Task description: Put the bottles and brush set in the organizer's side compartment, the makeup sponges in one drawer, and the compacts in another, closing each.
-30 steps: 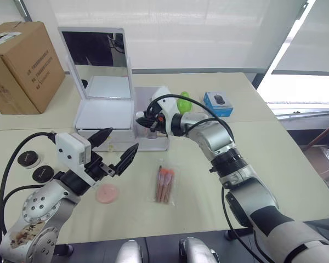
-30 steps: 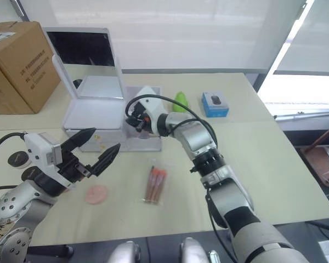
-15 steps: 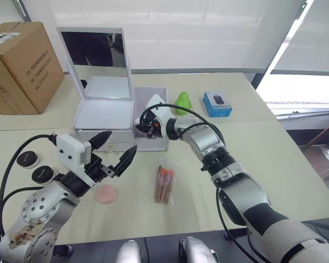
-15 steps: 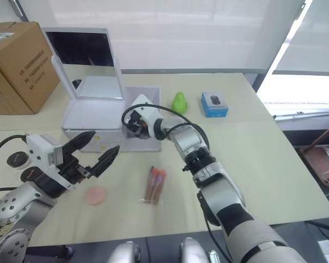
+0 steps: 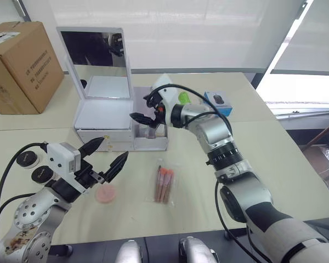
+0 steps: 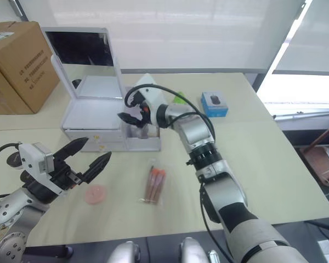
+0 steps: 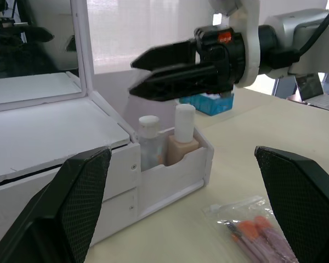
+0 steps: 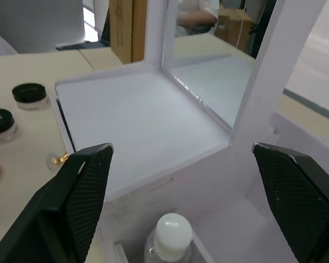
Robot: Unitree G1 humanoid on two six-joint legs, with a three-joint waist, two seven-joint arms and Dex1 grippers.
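The white organizer (image 5: 104, 118) stands with its mirror lid up. In its side compartment (image 7: 178, 170) a clear bottle (image 7: 149, 143) and a beige bottle (image 7: 182, 139) stand upright. My right gripper (image 5: 141, 119) hovers open just above them, holding nothing. The brush set (image 5: 164, 184) lies in its clear bag on the table in front of the organizer. A pink makeup sponge (image 5: 106, 193) lies beneath my open left gripper (image 5: 112, 149). Two black compacts (image 5: 26, 159) (image 5: 42, 173) sit at the left. A green pear (image 5: 182, 97) peeks out behind my right arm.
A cardboard box (image 5: 22, 66) stands at the far left. A blue box (image 5: 218, 103) showing a computer mouse lies behind the right arm. The drawer fronts (image 5: 107, 144) face me; one has a small gold knob (image 8: 56, 160).
My right gripper has opened and lifted off the side compartment, leaving a bottle standing in it. My left gripper has drifted a little lower and nearer, still open.
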